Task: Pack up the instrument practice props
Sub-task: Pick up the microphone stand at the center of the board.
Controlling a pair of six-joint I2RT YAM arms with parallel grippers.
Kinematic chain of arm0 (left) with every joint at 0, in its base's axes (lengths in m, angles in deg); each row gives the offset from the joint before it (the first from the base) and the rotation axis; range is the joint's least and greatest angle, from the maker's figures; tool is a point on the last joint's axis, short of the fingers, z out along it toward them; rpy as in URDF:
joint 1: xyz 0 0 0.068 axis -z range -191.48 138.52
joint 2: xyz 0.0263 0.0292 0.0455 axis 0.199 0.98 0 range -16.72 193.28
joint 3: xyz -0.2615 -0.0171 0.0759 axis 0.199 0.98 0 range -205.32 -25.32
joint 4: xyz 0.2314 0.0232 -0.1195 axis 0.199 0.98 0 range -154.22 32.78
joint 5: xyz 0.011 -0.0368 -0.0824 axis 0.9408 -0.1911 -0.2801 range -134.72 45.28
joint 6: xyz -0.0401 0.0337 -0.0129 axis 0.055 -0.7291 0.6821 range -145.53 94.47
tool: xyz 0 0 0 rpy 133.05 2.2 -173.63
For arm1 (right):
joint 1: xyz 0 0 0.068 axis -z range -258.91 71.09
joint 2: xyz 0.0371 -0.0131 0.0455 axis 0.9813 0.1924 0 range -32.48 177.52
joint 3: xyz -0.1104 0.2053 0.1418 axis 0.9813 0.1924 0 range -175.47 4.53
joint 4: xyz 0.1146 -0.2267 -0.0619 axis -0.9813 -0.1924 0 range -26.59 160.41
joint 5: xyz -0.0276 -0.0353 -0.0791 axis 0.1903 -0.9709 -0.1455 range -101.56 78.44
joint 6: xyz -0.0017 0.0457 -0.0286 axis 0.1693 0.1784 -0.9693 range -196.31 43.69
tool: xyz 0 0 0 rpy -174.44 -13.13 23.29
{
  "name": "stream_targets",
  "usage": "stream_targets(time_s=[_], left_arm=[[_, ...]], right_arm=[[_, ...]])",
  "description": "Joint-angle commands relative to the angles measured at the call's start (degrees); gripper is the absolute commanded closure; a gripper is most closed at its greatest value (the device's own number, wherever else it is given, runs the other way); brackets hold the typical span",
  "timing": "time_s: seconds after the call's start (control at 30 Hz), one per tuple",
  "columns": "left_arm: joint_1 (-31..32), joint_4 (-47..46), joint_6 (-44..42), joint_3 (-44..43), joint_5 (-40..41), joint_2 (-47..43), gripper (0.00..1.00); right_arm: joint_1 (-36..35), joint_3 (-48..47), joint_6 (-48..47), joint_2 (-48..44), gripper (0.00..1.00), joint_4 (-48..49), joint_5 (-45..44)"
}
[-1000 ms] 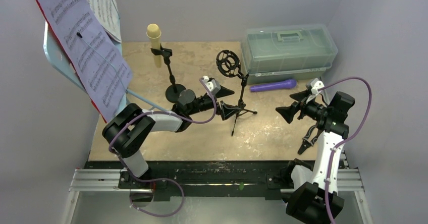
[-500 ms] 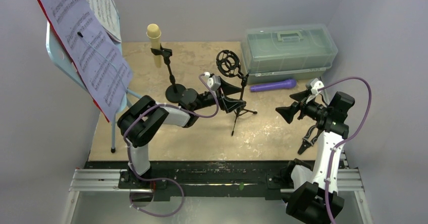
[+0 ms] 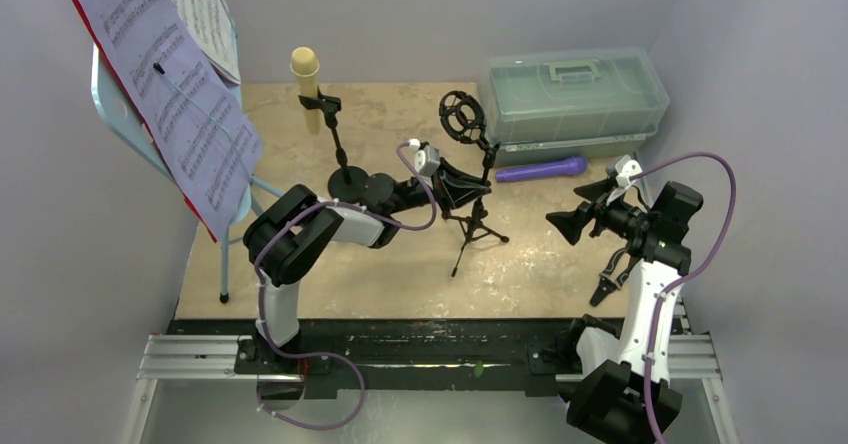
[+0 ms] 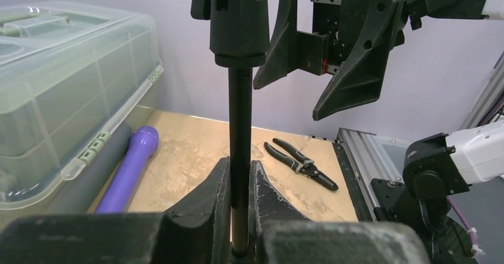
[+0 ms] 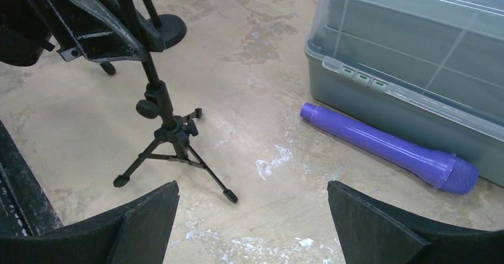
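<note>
Clamping our left gripper around the pole of the black metal tripod mic holder, we are readying a lift. Our right gripper is hovering wide open and empty.

2 microphones: cream microphone, purple microphone. 2 holders: round-base mic holder, tripod mic holder. 1 music rest, light-blue, tabletop left edge. 2 pages of sheet music visible; more behind, cannot tell. 1 red folder. 1 plastic box, far right corner. 1 pliers, right edge.
</note>
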Motion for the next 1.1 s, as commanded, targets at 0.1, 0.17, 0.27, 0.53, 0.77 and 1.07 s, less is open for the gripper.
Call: stream_targets(time_s=[0.1, 0.17, 0.27, 0.53, 0.77, 1.07], left_arm=[[8.5, 1.7, -9.9, -1.2, 12.9, -3.9, 1.0], [10.4, 2.4, -12.1, -1.6, 19.9, -4.3, 1.0], [12.4, -1.0, -12.8, -1.0, 31.0, -3.9, 1.0], [17.0, -4.6, -16.1, -1.6, 49.7, -3.2, 1.0], [21.5, -5.4, -19.2, -4.1, 56.5, -1.7, 1.0], [26.0, -7.3, -25.8, -5.5, 67.1, -0.2, 1.0]], right_arm=[[-0.2, -2.5, -0.5, 0.5, 0.01, -1.1, 2.9], [-0.2, -2.6, 0.6, 0.6, 0.01, -0.9, 4.5], [-0.2, -1.8, 7.2, 0.7, 0.01, 2.1, 8.6], [-3.2, 8.0, 46.6, 1.8, 0.01, 37.1, 16.2], [-11.1, 5.9, 49.6, 9.8, 0.01, 35.6, 11.4], [-12.2, 5.0, 49.7, 12.8, 0.05, 33.6, 9.0]])
